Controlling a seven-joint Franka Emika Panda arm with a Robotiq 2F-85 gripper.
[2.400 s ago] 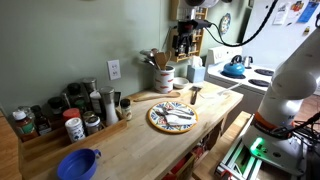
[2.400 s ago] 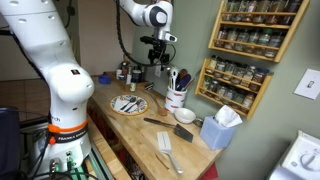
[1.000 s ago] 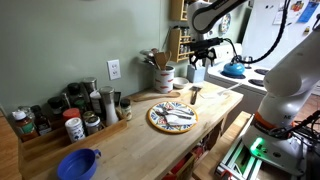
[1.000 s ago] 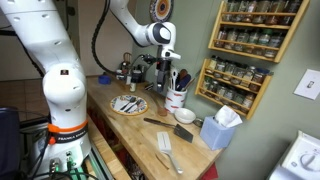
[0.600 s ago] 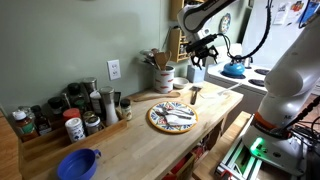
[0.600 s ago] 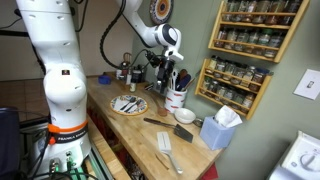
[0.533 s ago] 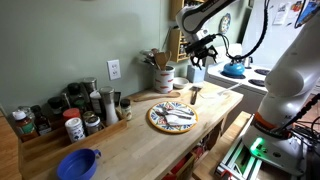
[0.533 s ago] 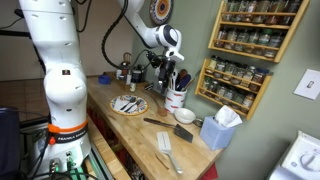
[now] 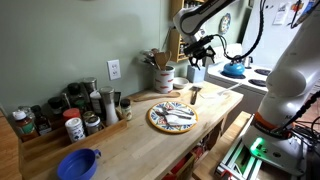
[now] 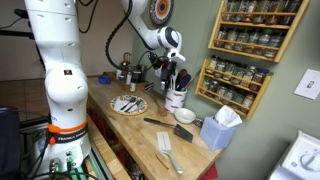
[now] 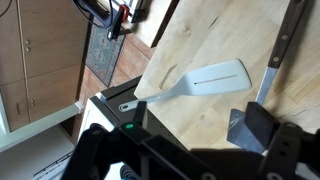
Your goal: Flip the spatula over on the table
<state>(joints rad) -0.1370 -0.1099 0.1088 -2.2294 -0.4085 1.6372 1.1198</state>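
Note:
A pale grey spatula [image 10: 168, 150] lies flat on the wooden counter [image 10: 140, 135] near its front edge. In the wrist view it [image 11: 198, 78] lies below the gripper, handle pointing to the counter's edge. A dark-handled spatula [image 10: 160, 125] lies beside it and also shows in the wrist view [image 11: 283, 45]. My gripper [image 11: 195, 120] is open and empty, well above the counter. In both exterior views it [image 9: 200, 48] [image 10: 165, 62] hangs in the air near the utensil crock.
A patterned plate [image 9: 172, 117] with cutlery sits mid-counter. A utensil crock [image 10: 177, 97] and a tissue box [image 10: 218, 128] stand by the wall. Spice jars [image 9: 70, 110] and a blue bowl [image 9: 78, 163] sit at the far end. A spice rack [image 10: 250, 40] hangs on the wall.
The arm has come down from high above and swung toward the counter end near the crock. The gripper has stayed open. The spatulas have not moved.

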